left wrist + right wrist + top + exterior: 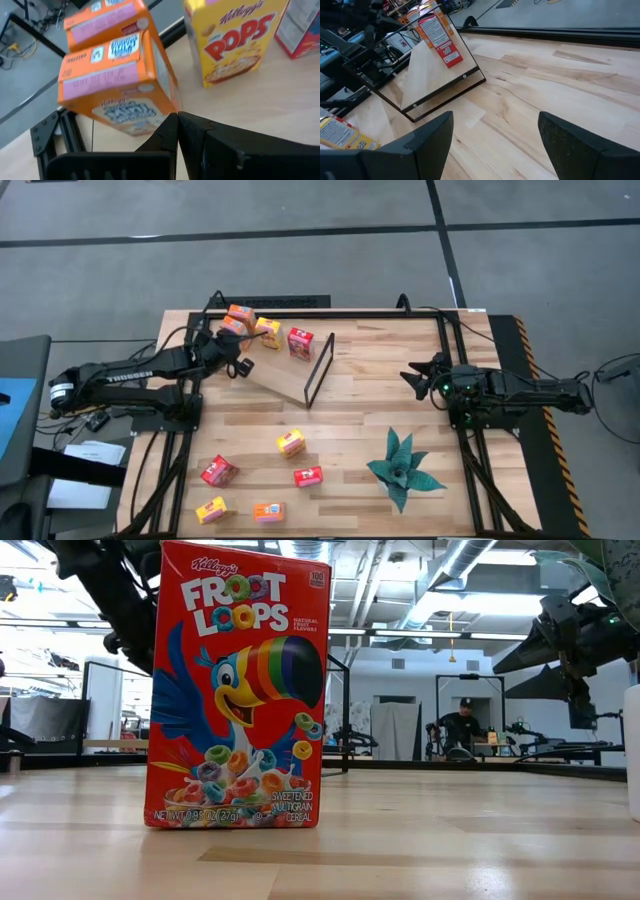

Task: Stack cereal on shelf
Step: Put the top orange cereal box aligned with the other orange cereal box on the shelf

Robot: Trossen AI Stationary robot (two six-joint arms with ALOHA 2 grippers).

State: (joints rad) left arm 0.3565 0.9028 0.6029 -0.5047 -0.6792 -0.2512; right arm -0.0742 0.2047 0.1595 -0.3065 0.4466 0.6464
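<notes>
You cannot read the fronts of the five loose cereal boxes [291,443] from the high view; they are too small. In the left wrist view, the orange box [117,82] hides the shelf [250,107] surface behind it, and the red box [304,25] is cut off at the edge. In the low view the Froot Loops box [238,690] masks part of the table beyond

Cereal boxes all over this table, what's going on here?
The left end effector, shut and empty, sits by the orange cereal boxes on the shelf. A yellow Corn Pops box and a red box stand there too. Five boxes wait on the table. The right end effector hovers open.
</notes>
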